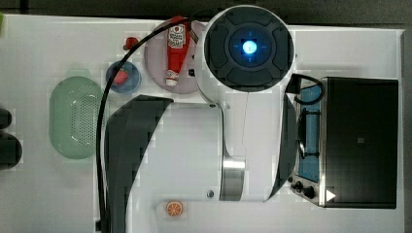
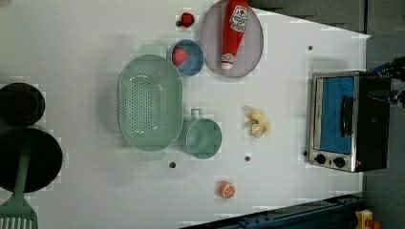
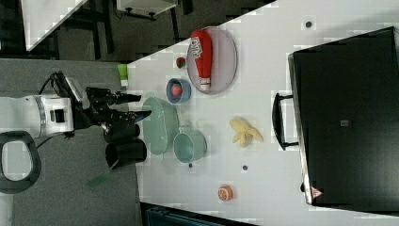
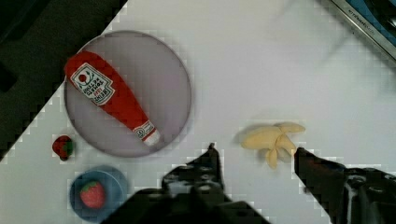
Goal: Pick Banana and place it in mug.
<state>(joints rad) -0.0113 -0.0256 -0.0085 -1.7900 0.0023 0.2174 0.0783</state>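
The hand hangs above the worktop, fingers spread apart and empty. In the left view, the banana lies at three o'clock of the mug. Descend squarely, straddling its curved body before closing.

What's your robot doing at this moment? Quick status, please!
Gripper open, jaws empty, above the table. Banana lying loose between toaster oven and mug. Mug upright, empty. Nothing between them.
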